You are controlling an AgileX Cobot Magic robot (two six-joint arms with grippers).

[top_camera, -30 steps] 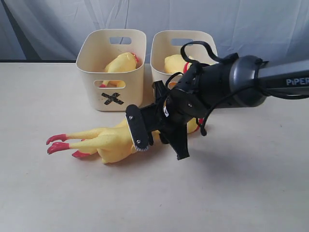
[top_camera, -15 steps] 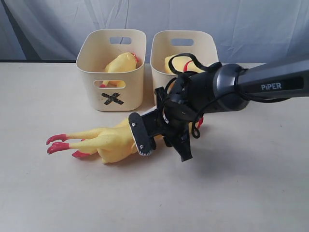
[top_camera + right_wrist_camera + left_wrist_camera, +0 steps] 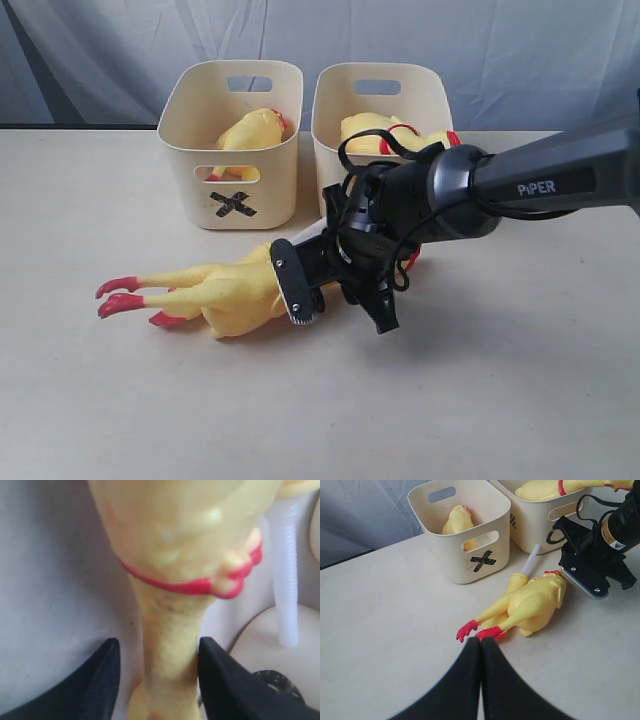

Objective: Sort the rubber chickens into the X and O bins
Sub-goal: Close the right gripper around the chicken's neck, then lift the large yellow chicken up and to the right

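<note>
A long yellow rubber chicken (image 3: 225,295) with red feet lies on the table in front of the X bin (image 3: 275,190). My right gripper (image 3: 341,306) is open, low over its neck end. In the right wrist view the neck (image 3: 170,630), below its red band (image 3: 200,586), stands between the two fingers of the right gripper (image 3: 159,652). One chicken (image 3: 252,130) lies in the X bin and another (image 3: 375,130) in the neighbouring bin (image 3: 328,140). A white stick (image 3: 529,562) lies by the bins. My left gripper (image 3: 481,642) is shut and empty, high above the table.
Both bins stand side by side at the back of the table, against a blue-grey curtain (image 3: 500,50). Black cables (image 3: 380,150) loop off the right wrist near the right-hand bin. Bare beige tabletop (image 3: 480,400) spreads in front and to the right.
My right arm has dropped lower and reached further left, bringing its open fingers down around the chicken's neck. The chicken in the right-hand bin shows more. The chicken on the table has not moved.
</note>
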